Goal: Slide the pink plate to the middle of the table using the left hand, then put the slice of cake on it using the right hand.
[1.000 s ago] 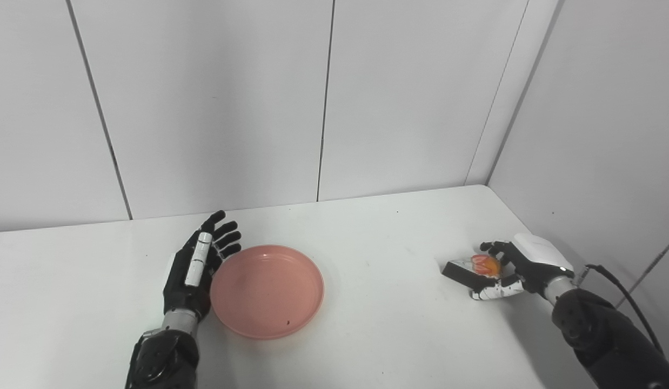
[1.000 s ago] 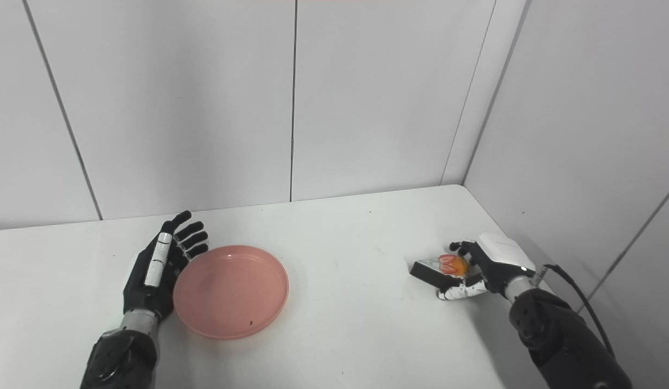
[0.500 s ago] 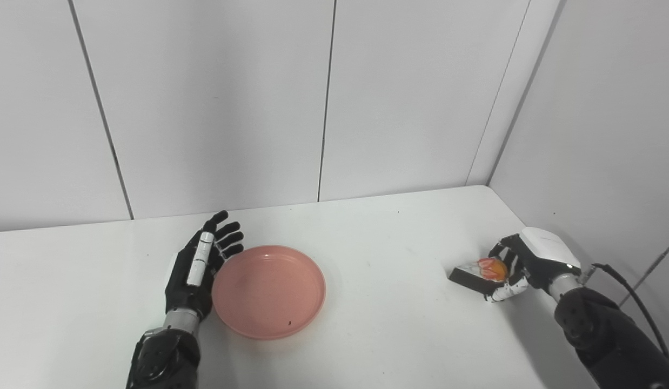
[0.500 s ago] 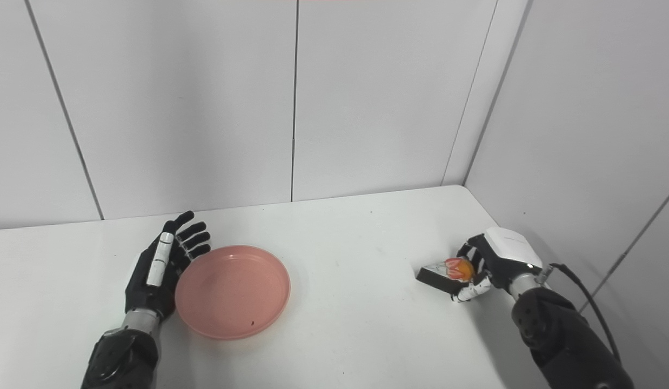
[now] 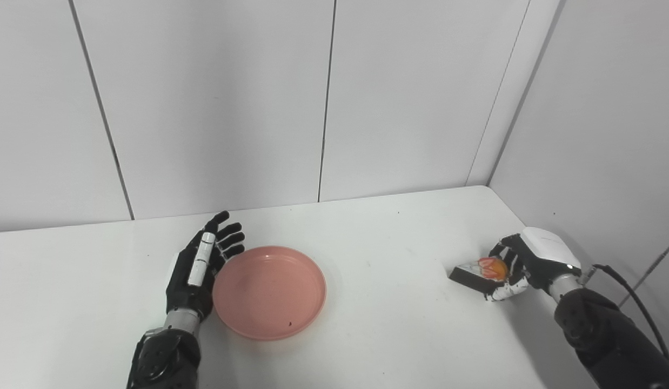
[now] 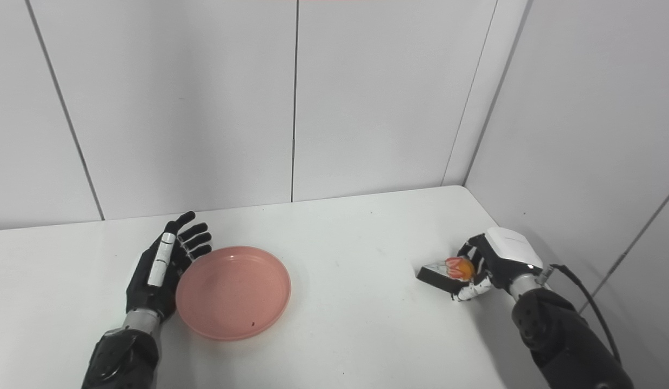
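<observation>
The pink plate (image 5: 269,292) lies flat on the white table (image 5: 378,243), left of the middle. My left hand (image 5: 200,267) is open, on edge, its palm against the plate's left rim. The slice of cake (image 5: 477,271), a dark wedge with a white top and an orange-red fruit, rests on the table at the far right. My right hand (image 5: 529,262) is closed around the cake's wide end, fingers over it and thumb below. The same scene shows in the right eye view, with the plate (image 6: 233,291) and the cake (image 6: 447,272).
White wall panels close off the back and the right side of the table. The table's right edge runs just beyond my right hand. A black cable (image 5: 631,302) trails from the right forearm.
The right hand has closed tighter on the cake and shifted a little to the right. The plate and the left hand have stayed in place.
</observation>
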